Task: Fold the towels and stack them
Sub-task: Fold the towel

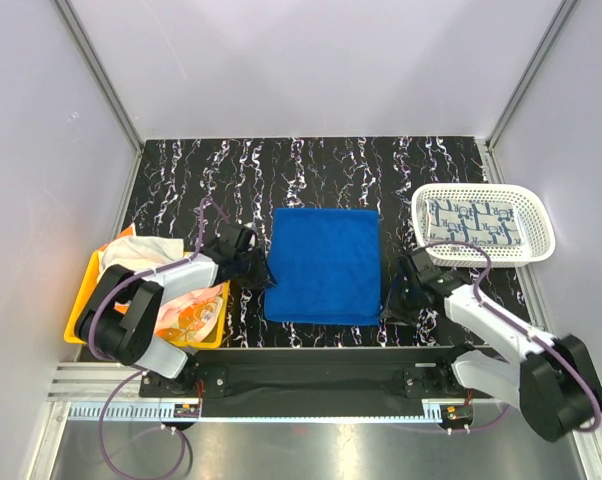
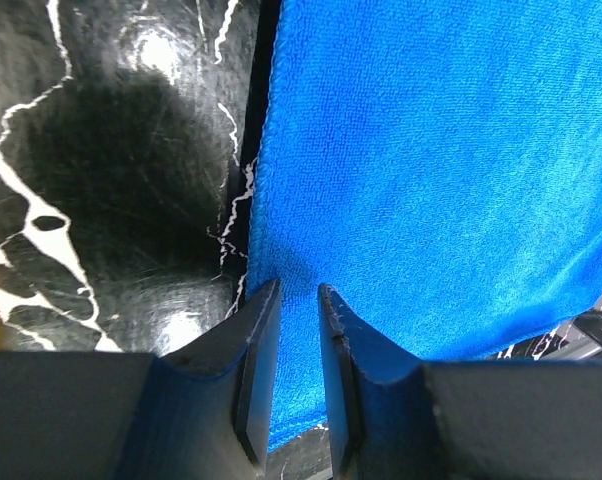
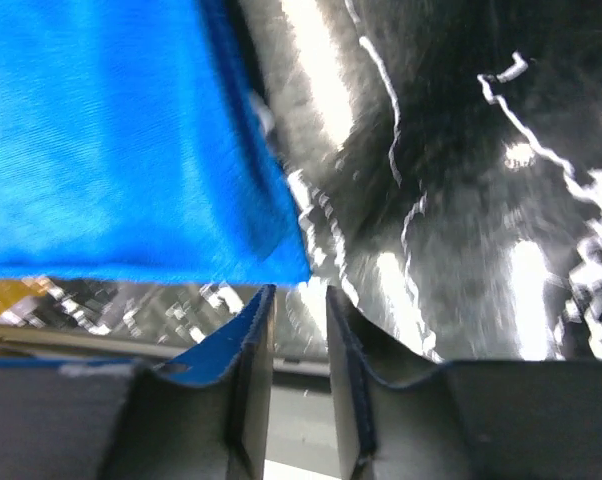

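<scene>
Blue towel (image 1: 324,265): flat in the middle of the tabletop, a neat, soft, bright square.
Done: one white-and-blue towel (image 1: 476,222) sits folded in the white basket (image 1: 541,215) by the right edge.
Left to do: crumpled towels (image 1: 186,315) fill the yellow bin (image 1: 78,318) by the left edge; I think the blue one needs stacking.
Left gripper (image 2: 299,290): at the towel's left edge, jaws a little apart; cannot tell if it pinches.
Right gripper (image 3: 301,290): by its near right corner, jaws a little apart, empty.
</scene>
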Tool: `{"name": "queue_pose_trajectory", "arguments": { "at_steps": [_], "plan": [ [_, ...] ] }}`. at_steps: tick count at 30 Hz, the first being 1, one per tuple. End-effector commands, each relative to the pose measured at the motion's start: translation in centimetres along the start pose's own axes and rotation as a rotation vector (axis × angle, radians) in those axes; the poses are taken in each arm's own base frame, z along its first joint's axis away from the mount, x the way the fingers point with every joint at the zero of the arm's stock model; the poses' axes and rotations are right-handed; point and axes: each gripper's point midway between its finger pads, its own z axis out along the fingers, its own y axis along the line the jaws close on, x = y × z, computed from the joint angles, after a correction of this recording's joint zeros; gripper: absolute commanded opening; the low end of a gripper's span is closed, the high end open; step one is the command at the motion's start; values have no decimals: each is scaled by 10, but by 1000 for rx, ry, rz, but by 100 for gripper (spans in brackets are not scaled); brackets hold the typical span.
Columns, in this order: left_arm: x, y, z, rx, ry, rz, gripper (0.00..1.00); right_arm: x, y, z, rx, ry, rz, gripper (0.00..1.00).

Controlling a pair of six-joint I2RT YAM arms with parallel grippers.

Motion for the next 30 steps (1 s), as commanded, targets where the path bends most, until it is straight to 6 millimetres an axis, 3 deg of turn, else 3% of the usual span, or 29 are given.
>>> {"name": "queue_pose_trajectory", "arguments": {
  "at_steps": [1, 2, 3, 5, 6, 8, 9, 10, 12, 13, 15, 16, 18, 19, 20, 21, 22, 23, 24, 30],
  "plan": [
    [-3, 0, -11, 5, -22, 42, 28, -23, 26, -39, -73, -122, -21, 34],
    [-6, -3, -15, 11, -32, 50, 31, -27, 29, -48, -78, -144, -37, 39],
    [-15, -16, -21, 43, -52, 65, 32, -43, 46, -66, -117, -204, -54, 42],
    [-27, -29, -33, 62, -75, 92, 34, -64, 57, -75, -101, -267, -104, 46],
    [-43, -41, -44, 63, -111, 104, 38, -80, 76, -89, -130, -305, -128, 48],
    [-61, -50, -55, 51, -161, 126, 41, -104, 83, -76, -51, -320, -192, 49],
    [-72, -50, -60, 23, -190, 129, 43, -123, 99, -85, -56, -362, -212, 50],
    [-93, -62, -70, 24, -243, 160, 43, -135, 98, -66, 10, -345, -226, 50],
    [-120, -53, -68, -88, -306, 191, 43, -162, 117, -67, 10, -378, -264, 49],
    [-140, -58, -75, -122, -348, 227, 43, -174, 114, -48, 52, -351, -262, 48],
    [-156, -41, -59, -223, -337, 254, 42, -198, 124, -45, 61, -372, -283, 47],
    [-171, -48, -60, -216, -360, 261, 41, -208, 118, -27, 101, -348, -277, 47],
    [-184, -46, -42, -230, -355, 291, 41, -229, 123, -22, 114, -358, -289, 46],
    [-189, -49, -37, -224, -354, 304, 41, -235, 117, -6, 155, -340, -291, 46],
    [-201, -59, -36, -209, -373, 315, 42, -241, 113, -2, 183, -338, -305, 46],
    [-202, -52, -18, -231, -342, 319, 42, -254, 120, -4, 183, -361, -308, 46],
    [-205, -52, -11, -232, -331, 330, 42, -258, 114, 10, 211, -341, -311, 46],
    [-216, -62, -10, -215, -345, 339, 42, -263, 113, 15, 218, -338, -322, 47],
    [-211, -53, 9, -234, -292, 343, 43, -271, 113, 25, 234, -335, -323, 47],
    [-216, -44, 35, -269, -260, 313, 45, -290, 104, 50, 279, -320, -328, 48]
  ]
}}
